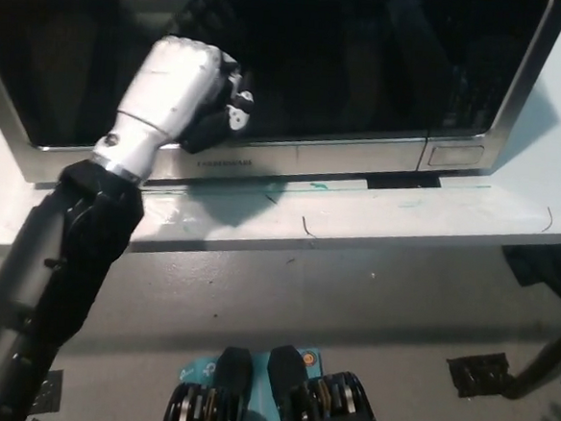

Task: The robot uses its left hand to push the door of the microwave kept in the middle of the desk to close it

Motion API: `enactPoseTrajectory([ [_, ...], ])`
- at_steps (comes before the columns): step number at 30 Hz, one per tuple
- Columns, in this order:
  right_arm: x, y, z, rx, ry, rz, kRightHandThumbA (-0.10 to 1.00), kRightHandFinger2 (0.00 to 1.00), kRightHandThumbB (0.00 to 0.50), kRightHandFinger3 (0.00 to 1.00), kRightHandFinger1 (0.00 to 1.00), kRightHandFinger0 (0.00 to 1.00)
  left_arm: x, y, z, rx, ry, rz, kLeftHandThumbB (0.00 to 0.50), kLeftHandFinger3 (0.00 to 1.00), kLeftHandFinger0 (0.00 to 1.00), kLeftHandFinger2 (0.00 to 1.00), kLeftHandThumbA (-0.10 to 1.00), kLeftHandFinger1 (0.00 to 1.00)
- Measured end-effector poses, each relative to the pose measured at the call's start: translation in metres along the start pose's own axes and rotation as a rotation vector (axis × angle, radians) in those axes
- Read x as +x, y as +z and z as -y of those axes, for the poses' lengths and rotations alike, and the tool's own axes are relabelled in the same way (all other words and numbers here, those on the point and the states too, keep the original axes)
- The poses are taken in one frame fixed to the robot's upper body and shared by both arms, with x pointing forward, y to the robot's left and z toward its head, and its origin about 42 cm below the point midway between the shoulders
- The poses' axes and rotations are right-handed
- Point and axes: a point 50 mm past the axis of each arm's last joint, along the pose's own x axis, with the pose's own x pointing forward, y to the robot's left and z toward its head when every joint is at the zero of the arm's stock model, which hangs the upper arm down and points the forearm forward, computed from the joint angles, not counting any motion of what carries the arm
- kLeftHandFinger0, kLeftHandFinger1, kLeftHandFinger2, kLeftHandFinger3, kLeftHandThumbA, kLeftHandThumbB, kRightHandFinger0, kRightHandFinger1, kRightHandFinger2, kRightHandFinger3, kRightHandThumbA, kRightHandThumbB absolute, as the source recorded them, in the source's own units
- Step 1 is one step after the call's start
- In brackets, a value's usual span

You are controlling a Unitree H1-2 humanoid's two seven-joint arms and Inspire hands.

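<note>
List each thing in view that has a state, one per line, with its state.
microwave door: closed, flush with the front.
left hand: fingers curled, knuckles pressed against the door's lower left part, holding nothing.
microwave: standing on the desk, near its front edge.
right hand: just in view at the right edge.

A pale table [434, 216] with scuffed marks spans the view; below it lies a grey floor [351, 302] with a dark patch [481, 374].
</note>
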Motion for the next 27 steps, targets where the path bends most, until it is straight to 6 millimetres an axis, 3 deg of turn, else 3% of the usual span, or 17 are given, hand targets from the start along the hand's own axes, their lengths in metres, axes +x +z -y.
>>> enactPoseTrajectory([
  [1, 0.000, 0.000, 0.000, -0.002, 0.001, 0.000, 0.34, 0.84, 0.038, 0.78, 0.79, 0.83, -0.003, 0.004, -0.005, -0.001, 0.024, 0.010, 0.060, 0.10, 0.00, 0.02, -0.10, 0.00],
  [5, 0.000, 0.000, 0.000, -0.003, 0.001, 0.000, 0.34, 0.84, 0.056, 0.81, 0.79, 0.85, -0.025, 0.027, -0.021, -0.012, 0.095, 0.064, 0.098, 0.09, 0.00, 0.00, -0.10, 0.00],
  [6, 0.000, 0.000, -0.001, -0.004, 0.003, 0.000, 0.41, 0.86, 0.045, 0.86, 0.79, 0.85, -0.034, 0.033, -0.024, -0.015, 0.111, 0.072, 0.089, 0.09, 0.00, 0.00, -0.10, 0.00],
  [7, 0.000, 0.000, -0.001, -0.010, 0.006, 0.001, 0.41, 0.85, 0.070, 0.86, 0.79, 0.85, -0.042, 0.037, -0.026, -0.018, 0.124, 0.078, 0.096, 0.12, 0.00, 0.00, -0.10, 0.00],
  [8, 0.000, 0.000, -0.001, -0.016, 0.009, 0.002, 0.41, 0.86, 0.074, 0.89, 0.81, 0.88, -0.051, 0.040, -0.027, -0.022, 0.130, 0.076, 0.070, 0.11, 0.00, 0.00, -0.10, 0.00],
  [10, 0.000, 0.000, -0.002, -0.021, 0.014, 0.004, 0.42, 0.90, 0.054, 0.92, 0.84, 0.91, -0.076, 0.051, -0.034, -0.042, 0.157, 0.075, 0.071, 0.09, 0.00, 0.00, -0.10, 0.00],
  [11, 0.000, 0.000, -0.002, -0.026, 0.017, 0.004, 0.43, 0.91, 0.052, 0.92, 0.83, 0.89, -0.086, 0.056, -0.037, -0.054, 0.171, 0.076, 0.067, 0.04, 0.00, 0.00, -0.10, 0.00],
  [13, 0.000, -0.001, -0.002, -0.039, 0.020, 0.004, 0.39, 0.84, 0.049, 0.84, 0.78, 0.83, -0.106, 0.061, -0.038, -0.079, 0.177, 0.058, 0.062, 0.02, 0.00, 0.00, -0.10, 0.00],
  [17, 0.000, 0.001, -0.003, -0.056, 0.024, 0.009, 0.31, 0.75, 0.046, 0.74, 0.71, 0.73, -0.153, 0.065, -0.028, -0.137, 0.141, -0.028, 0.060, 0.11, 0.00, 0.01, -0.10, 0.00],
  [18, 0.001, 0.002, -0.004, -0.055, 0.025, 0.010, 0.32, 0.79, 0.051, 0.81, 0.76, 0.79, -0.160, 0.065, -0.026, -0.146, 0.135, -0.044, 0.062, 0.10, 0.00, 0.01, -0.10, 0.00],
  [20, 0.001, 0.002, -0.004, -0.058, 0.026, 0.013, 0.33, 0.83, 0.044, 0.84, 0.78, 0.82, -0.186, 0.062, -0.015, -0.177, 0.096, -0.116, 0.046, 0.10, 0.00, 0.00, -0.10, 0.00],
  [22, 0.001, 0.002, -0.004, -0.062, 0.026, 0.013, 0.36, 0.83, 0.062, 0.83, 0.79, 0.83, -0.211, 0.054, -0.001, -0.205, 0.051, -0.203, 0.040, 0.12, 0.00, 0.01, -0.10, 0.00],
  [23, 0.001, 0.002, -0.005, -0.067, 0.026, 0.014, 0.36, 0.82, 0.065, 0.82, 0.79, 0.83, -0.226, 0.049, 0.008, -0.220, 0.025, -0.261, 0.000, 0.19, 0.00, 0.08, -0.10, 0.00],
  [24, 0.001, 0.002, -0.005, -0.072, 0.026, 0.014, 0.36, 0.82, 0.057, 0.80, 0.78, 0.83, -0.238, 0.043, 0.014, -0.232, 0.006, -0.313, 0.000, 0.22, 0.00, 0.10, -0.10, 0.01],
  [25, 0.001, 0.002, -0.005, -0.076, 0.025, 0.014, 0.33, 0.76, 0.047, 0.72, 0.72, 0.75, -0.248, 0.039, 0.019, -0.244, -0.004, -0.360, 0.001, 0.21, 0.00, 0.09, -0.10, 0.00],
  [27, 0.001, 0.002, -0.005, -0.082, 0.022, 0.015, 0.31, 0.71, 0.052, 0.69, 0.67, 0.70, -0.265, 0.029, 0.031, -0.274, -0.012, -0.459, 0.000, 0.21, 0.00, 0.07, -0.10, 0.00],
])
